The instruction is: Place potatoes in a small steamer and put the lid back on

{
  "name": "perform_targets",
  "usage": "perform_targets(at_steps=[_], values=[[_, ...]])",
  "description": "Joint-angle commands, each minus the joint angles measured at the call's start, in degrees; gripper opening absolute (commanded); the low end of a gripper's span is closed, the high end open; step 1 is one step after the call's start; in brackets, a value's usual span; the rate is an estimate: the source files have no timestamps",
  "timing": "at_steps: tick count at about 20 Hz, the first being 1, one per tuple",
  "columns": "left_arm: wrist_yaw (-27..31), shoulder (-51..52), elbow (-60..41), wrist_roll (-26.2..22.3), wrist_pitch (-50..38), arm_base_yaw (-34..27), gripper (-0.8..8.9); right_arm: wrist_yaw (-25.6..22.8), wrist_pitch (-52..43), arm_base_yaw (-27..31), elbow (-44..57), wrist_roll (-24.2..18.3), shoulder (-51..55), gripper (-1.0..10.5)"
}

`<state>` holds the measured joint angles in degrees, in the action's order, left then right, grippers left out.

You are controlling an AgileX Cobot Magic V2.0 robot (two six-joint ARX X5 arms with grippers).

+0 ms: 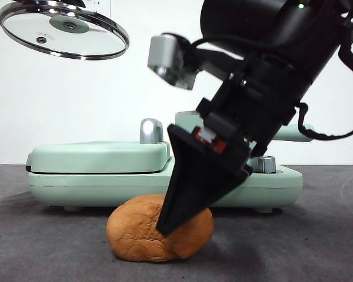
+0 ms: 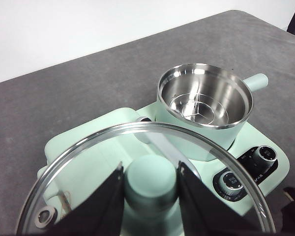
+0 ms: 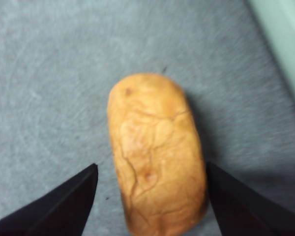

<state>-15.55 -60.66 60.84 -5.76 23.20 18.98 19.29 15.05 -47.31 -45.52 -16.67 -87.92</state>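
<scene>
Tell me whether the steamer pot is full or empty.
Empty: the steamer pot shows only its bare steel insert, while the potato lies on the table.

A plain white wall (image 1: 165,76) fills the space behind the work surface, smooth and evenly lit, with a faint pale fixture just visible at its top edge in the front view. The table (image 1: 317,235) is covered in a dark grey, felt-like mat with a fine mottled texture, and its far edge meets the wall in a straight horizontal line. Light is bright, diffuse and indoor, throwing only soft shadows onto the mat, and in the left wrist view the grey surface runs up to the same white backdrop.
</scene>
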Motion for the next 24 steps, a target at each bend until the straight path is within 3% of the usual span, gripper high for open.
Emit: perform_targets(at_steps=[1, 3, 9, 13, 17, 24], values=[[-0.28, 0.02, 0.92, 0.46, -1.44, -0.02, 0.09, -0.33, 0.55, -1.38, -1.11, 1.31, -0.96, 2.5], [-0.28, 0.02, 0.92, 0.44, -1.03, -0.28, 0.09, -1.81, 1.07, -1.75, -1.11, 2.99, -0.57, 1.9], [-0.28, 0.02, 0.92, 0.02, 0.0, -0.55, 0.09, -2.97, 5.33, -1.42, -1.27, 10.82, 5.84, 1.9], [-0.31, 0.02, 0.92, 0.02, -0.07, -0.61, 0.09, -6.25, 19.3, 0.35, -7.02, 16.44, 11.87, 1.9], [1.73, 0.02, 0.92, 1.95, -0.02, -0.66, 0.09, -12.41, 37.2, 3.37, -20.52, 16.61, 12.5, 1.9], [1.73, 0.02, 0.94, 1.99, -0.09, -0.66, 0.09, -13.79, 40.63, 10.84, -37.48, 13.84, 9.49, 1.9]])
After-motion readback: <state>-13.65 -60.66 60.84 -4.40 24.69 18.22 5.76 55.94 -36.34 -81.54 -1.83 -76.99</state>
